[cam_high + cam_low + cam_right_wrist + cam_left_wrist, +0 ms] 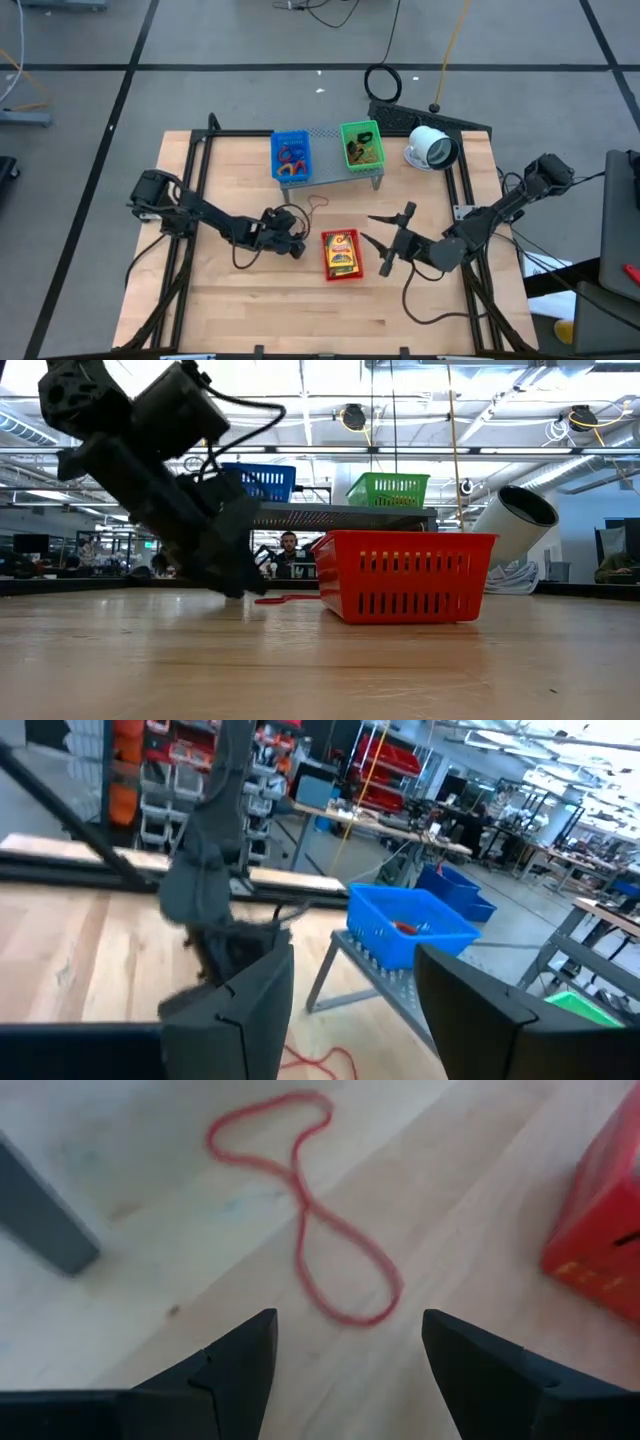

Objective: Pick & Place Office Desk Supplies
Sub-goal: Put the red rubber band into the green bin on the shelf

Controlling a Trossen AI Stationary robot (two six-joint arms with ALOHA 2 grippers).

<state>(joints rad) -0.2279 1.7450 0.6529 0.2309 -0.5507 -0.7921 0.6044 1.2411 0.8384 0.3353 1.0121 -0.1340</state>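
I'm looking at a pale wood surface (250, 290), matt, with fine grain showing. The red rubber band (305, 1210) looks thin and dull, lying limp on it. My left end effector (345, 1370) has dark matt plastic-looking fingers (235, 1370). The red basket (405, 575) reads as slotted plastic with a slight sheen, and the shelf (328, 170) looks like grey perforated metal.

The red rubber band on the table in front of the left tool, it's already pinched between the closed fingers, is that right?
Not quite. The red rubber band does lie on the table in front of the left tool, but it is not pinched: the fingers stand open with the band lying loose beyond their tips. The left wrist view shows it.
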